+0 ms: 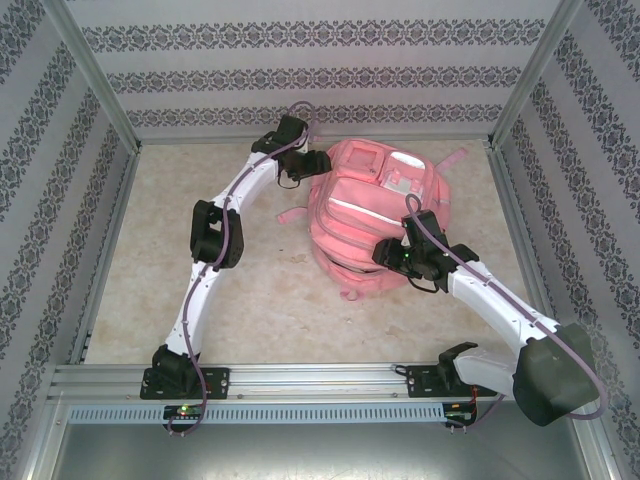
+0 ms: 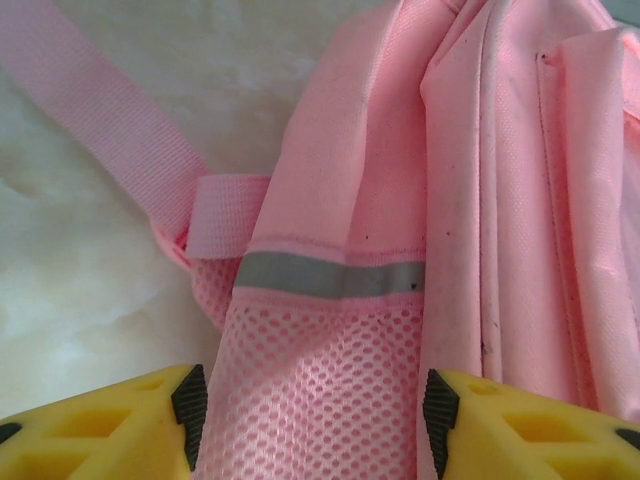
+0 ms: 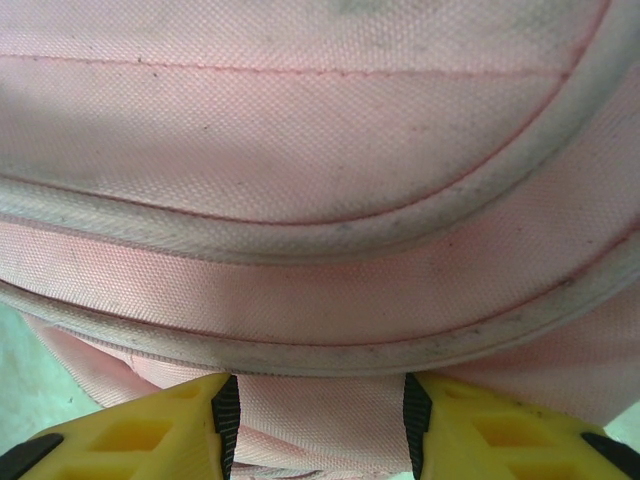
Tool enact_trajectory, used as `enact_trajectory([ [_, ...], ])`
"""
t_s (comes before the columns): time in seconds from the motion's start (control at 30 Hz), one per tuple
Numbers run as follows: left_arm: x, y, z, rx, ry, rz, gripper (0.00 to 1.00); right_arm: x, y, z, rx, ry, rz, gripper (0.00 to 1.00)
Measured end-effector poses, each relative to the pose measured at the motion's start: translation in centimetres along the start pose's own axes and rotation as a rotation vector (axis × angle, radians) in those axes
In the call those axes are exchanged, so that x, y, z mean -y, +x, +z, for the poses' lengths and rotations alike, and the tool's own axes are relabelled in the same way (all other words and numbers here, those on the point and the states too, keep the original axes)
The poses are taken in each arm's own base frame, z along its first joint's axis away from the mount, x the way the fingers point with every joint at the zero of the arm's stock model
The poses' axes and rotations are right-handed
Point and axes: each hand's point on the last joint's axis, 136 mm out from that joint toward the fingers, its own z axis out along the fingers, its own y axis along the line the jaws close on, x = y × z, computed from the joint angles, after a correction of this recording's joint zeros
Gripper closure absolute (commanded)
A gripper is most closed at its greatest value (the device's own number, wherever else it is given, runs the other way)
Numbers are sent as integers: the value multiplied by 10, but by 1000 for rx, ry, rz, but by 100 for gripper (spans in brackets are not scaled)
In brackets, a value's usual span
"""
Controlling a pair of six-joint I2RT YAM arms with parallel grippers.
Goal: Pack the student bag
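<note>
Jaws on the left arm stand partway apart astride the pink mesh side pocket (image 2: pixel 310 390) of the large pink fabric backpack (image 1: pixel 375 215). Mesh fills the gap from one black pad (image 2: pixel 188 400) to the other. Whether they are pressing it or only straddling it cannot be told.

- Right jaws: also partway apart, set against the bag's near right side below two grey-piped curved seams (image 3: pixel 300 245). Fabric spans the gap; a real pinch cannot be confirmed.
- Bag position: lying flat on the pale marbled counter (image 1: pixel 150 250), right of centre and toward the far edge, white patches at its far end.
- Progress, as a judgement: both arms are at the bag itself, not at anything to go in it, so this looks like positioning or opening work. Whether a compartment is open, or anything is already inside, cannot be read. Most of the packing probably remains to be done.
- Edges: patterned walls (image 1: pixel 50 150) close off the left, far and right sides. The left arm's wrist is near the far edge with little room beyond it.
- A loose pink webbing strap (image 2: pixel 100 130) trails on the counter just left of the bag; likely snag.
- Open room: the near-left stretch of counter, up to the metal rail (image 1: pixel 320 378) at the near edge.
</note>
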Motion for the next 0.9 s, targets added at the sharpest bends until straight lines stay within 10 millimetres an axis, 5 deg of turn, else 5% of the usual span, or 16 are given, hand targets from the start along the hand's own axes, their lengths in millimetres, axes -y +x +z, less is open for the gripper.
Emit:
enact_trajectory([
  [0.1, 1, 4, 7, -22, 38, -14, 39, 0, 0, 0, -1, 1, 0, 52],
  [0.27, 1, 11, 16, -49, 67, -33, 100, 3, 2, 5, -15, 14, 4, 52],
  [0.57, -34, 31, 9, -30, -57, -51, 100, 2, -1, 14, -55, 49, -8, 52],
  [0.73, -71, 61, -39, -6, -150, -132, 100, 7, -6, 21, -94, 93, -29, 52],
  [0.9, -115, 95, -93, 19, -268, -224, 100, -1, -31, 29, -87, 100, -61, 51],
])
